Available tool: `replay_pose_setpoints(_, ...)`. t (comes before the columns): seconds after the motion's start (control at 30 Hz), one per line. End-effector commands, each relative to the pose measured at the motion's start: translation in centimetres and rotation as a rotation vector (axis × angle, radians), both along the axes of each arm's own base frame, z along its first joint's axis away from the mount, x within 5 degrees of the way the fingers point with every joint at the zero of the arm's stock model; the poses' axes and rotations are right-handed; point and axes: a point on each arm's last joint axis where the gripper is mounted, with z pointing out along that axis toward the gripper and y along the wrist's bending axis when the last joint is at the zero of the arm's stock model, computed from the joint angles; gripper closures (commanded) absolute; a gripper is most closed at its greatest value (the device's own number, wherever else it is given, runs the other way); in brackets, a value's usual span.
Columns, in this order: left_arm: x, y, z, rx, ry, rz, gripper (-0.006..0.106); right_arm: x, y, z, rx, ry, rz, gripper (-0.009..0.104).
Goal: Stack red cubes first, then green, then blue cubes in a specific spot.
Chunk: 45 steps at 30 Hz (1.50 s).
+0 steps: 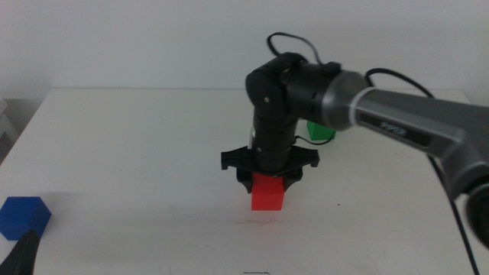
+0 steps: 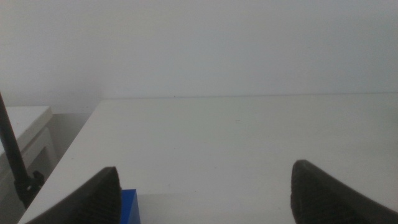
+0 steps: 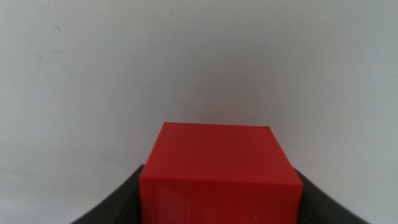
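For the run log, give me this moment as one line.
right gripper: shut on red cube, mid-table | left gripper: open, waiting by blue cube | green cube: behind right arm

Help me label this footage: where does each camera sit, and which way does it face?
Middle view: raised in front, looking forward and down over the white table; right arm holds the small matte red cube.
Left wrist view: low over the table; open left gripper, small blue cube beside one jaw.
Right wrist view: looking down; right gripper clamps the red cube.
Shared: red cube, blue cube.
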Motion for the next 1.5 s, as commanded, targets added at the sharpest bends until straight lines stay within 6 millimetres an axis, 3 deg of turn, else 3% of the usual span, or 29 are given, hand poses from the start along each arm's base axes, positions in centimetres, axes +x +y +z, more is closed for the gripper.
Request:
replay_pose_setpoints(0.0,-0.1,0.0,0.9,-0.024,-0.101,-0.007,0.007,0.3,0.4,2.9,0.042,-0.054,0.001,0.096)
replay_pose_setpoints(0.23,-0.1,0.0,0.9,-0.024,-0.101,-0.007,0.007,0.6,1.1,1.0,0.048,-0.016,-0.003,0.096)
replay_pose_setpoints(0.47,-0.1,0.0,0.9,-0.024,-0.101,-0.007,0.007,0.6,1.2,0.5,0.044,-0.003,-0.005,0.095)
replay_pose_setpoints(0.5,-0.1,0.0,0.9,-0.024,-0.101,-0.007,0.007,0.7,1.1,0.5,0.025,-0.02,0.001,0.072)
replay_pose_setpoints(0.57,-0.1,0.0,0.9,-0.024,-0.101,-0.007,0.007,0.7,1.1,0.5,0.025,-0.021,0.006,0.05)
replay_pose_setpoints(0.6,-0.1,0.0,0.9,-0.024,-0.101,-0.007,0.007,0.7,1.1,0.5,0.023,-0.021,0.015,0.033)
replay_pose_setpoints(0.73,-0.1,0.0,0.9,-0.024,-0.101,-0.007,0.007,0.7,1.1,0.6,0.022,-0.024,0.027,0.002)
replay_pose_setpoints(0.8,-0.1,0.0,0.9,-0.024,-0.101,-0.007,0.007,0.7,1.0,1.1,0.032,-0.034,0.026,0.001)
replay_pose_setpoints(1.0,-0.1,0.0,0.9,-0.024,-0.101,-0.007,0.007,-0.5,-0.8,8.1,0.065,-0.185,0.055,0.001)
replay_pose_setpoints(1.17,-0.1,0.0,0.9,-0.024,-0.101,-0.007,0.007,-0.9,-4.3,13.9,0.057,-0.368,0.037,0.001)
replay_pose_setpoints(1.27,-0.1,0.0,0.9,-0.024,-0.101,-0.007,0.007,0.2,-7.0,15.2,0.02,-0.429,0.025,0.001)
replay_pose_setpoints(1.47,-0.1,0.0,0.9,-0.024,-0.101,-0.007,0.007,4.2,-11.0,14.6,-0.025,-0.513,0.054,0.001)
